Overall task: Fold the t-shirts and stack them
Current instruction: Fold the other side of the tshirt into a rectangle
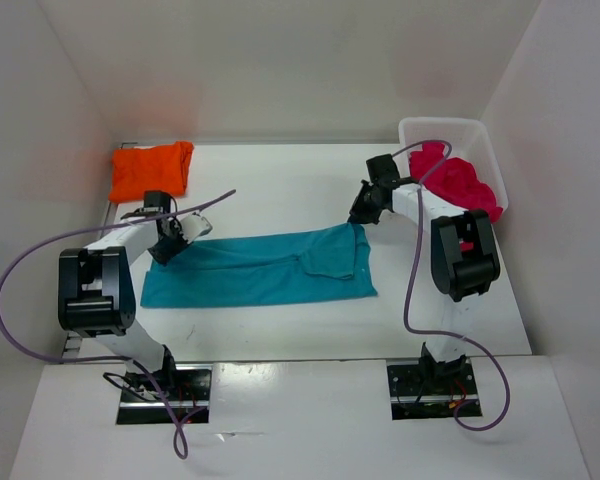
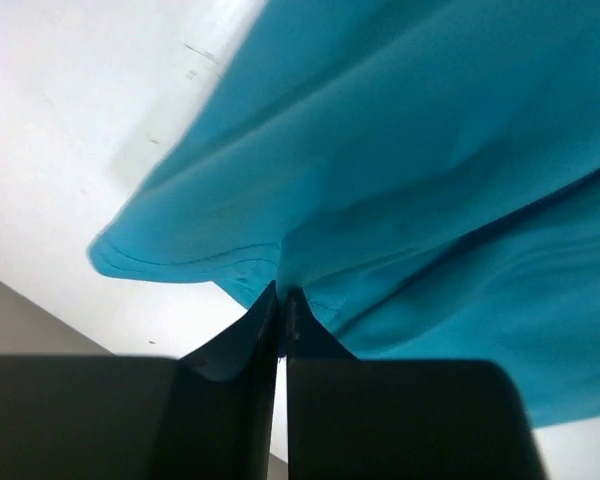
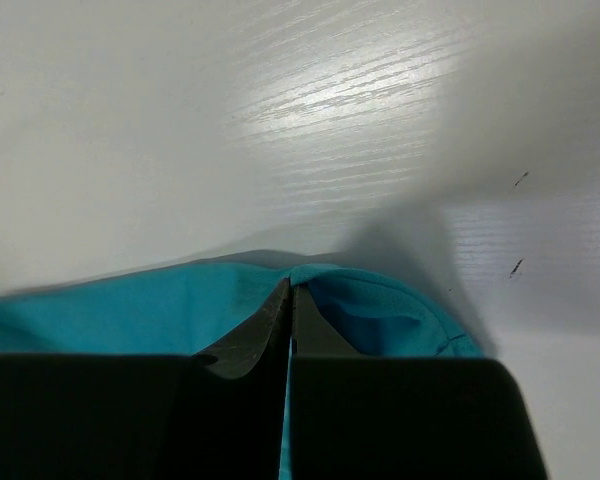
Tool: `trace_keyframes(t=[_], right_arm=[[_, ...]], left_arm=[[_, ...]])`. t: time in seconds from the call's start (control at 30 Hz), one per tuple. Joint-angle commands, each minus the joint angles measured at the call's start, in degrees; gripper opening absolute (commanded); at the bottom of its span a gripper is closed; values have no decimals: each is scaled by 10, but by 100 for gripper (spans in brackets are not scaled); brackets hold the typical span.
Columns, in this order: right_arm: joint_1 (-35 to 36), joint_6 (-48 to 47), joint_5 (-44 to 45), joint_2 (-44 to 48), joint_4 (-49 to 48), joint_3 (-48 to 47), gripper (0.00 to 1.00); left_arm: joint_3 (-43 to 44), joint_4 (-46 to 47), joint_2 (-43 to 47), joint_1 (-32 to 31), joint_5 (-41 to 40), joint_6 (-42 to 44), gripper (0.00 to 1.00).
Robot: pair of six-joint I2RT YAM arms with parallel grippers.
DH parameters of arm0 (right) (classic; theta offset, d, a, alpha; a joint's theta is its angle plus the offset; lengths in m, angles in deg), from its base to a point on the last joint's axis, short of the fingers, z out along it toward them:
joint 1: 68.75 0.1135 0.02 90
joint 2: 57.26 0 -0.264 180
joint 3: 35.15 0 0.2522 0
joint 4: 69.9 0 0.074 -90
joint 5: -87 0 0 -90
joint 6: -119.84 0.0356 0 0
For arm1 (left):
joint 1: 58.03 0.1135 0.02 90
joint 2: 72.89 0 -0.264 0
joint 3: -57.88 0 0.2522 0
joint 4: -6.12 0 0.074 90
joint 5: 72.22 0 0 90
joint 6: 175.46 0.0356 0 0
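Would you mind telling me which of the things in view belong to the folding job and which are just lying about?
Part of the job:
teal t-shirt, pinched by left gripper and right gripper
orange t-shirt, folded
pink-red t-shirt, bunched in the white basket

Just lying about:
white basket
purple cables

teal blue t-shirt (image 1: 250,272), bright orange t-shirt (image 1: 152,170), pink-red t-shirt (image 1: 460,182), white basket (image 1: 450,121)

Pink-red shirt (image 1: 462,182) half hidden in basket (image 1: 450,126), behind right arm (image 1: 464,252).
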State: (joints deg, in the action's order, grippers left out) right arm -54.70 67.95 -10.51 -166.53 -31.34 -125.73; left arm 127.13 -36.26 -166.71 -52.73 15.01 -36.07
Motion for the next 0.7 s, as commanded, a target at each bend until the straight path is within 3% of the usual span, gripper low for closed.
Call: trace_keyframes(t=[0.0, 0.27, 0.43, 0.57, 0.67], right_arm=[[-1, -5, -2, -4, -19, -5, 0], [-1, -5, -2, -4, -25, 12, 0], [-1, -5, -8, 1, -25, 18, 0], [-1, -5, -13, 1, -35, 30, 0], [-1, -5, -19, 1, -35, 36, 0]], left_arm=[[14, 35, 19, -4, -8, -19, 4], [58, 125, 72, -4, -60, -74, 0], [91, 93, 77, -15, -66, -53, 0], [-13, 59, 83, -35, -106, 50, 0], [-79, 46, 83, -35, -113, 64, 0]])
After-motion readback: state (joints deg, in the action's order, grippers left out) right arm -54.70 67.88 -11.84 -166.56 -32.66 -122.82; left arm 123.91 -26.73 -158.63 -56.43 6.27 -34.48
